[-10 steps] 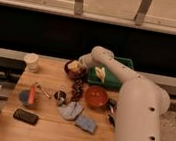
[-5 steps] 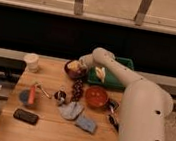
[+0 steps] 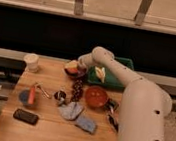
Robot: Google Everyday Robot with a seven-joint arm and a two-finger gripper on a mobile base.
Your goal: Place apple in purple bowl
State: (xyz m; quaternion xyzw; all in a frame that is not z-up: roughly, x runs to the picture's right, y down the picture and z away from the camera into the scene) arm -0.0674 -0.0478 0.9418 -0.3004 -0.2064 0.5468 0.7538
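The apple, yellow-orange with a reddish side, is at the top of the purple bowl, which stands at the back middle of the wooden table. I cannot tell whether the apple rests in the bowl or is held just above it. My gripper is right beside the apple on its right, at the end of the white arm that reaches in from the lower right.
A dark grape bunch and an orange-red bowl sit just in front of the purple bowl. A green tray is behind my arm. A white cup, a grey cloth, a blue sponge and a black phone lie around the table.
The gripper and the apple have shifted very slightly left at the purple bowl. Nothing else has moved.
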